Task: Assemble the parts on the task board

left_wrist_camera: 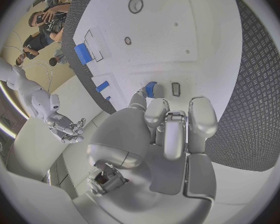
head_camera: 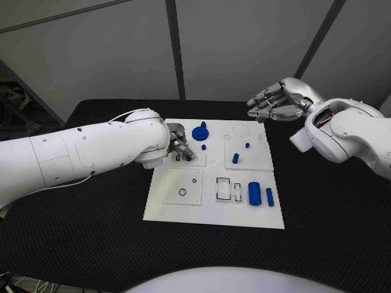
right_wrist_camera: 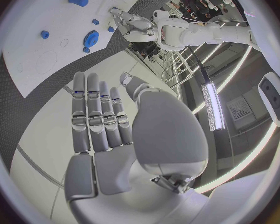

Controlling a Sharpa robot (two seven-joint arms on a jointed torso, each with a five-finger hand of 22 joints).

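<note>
Head view: left robot hand (head_camera: pixel 179 145) is pinching a small blue part (head_camera: pixel 187 156) at ten o'clock on the board (head_camera: pixel 213 207); right robot hand (head_camera: pixel 279 101) is hovering, fingers together.

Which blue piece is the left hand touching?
The small blue piece at the left hand's fingertips, below and left of the blue gear-shaped piece; the other blue pieces lie apart.

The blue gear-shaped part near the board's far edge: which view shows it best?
The head view: the blue gear-shaped part stands unobstructed beside the left hand. The right wrist view shows it small; in the left wrist view I can't identify it.
</note>
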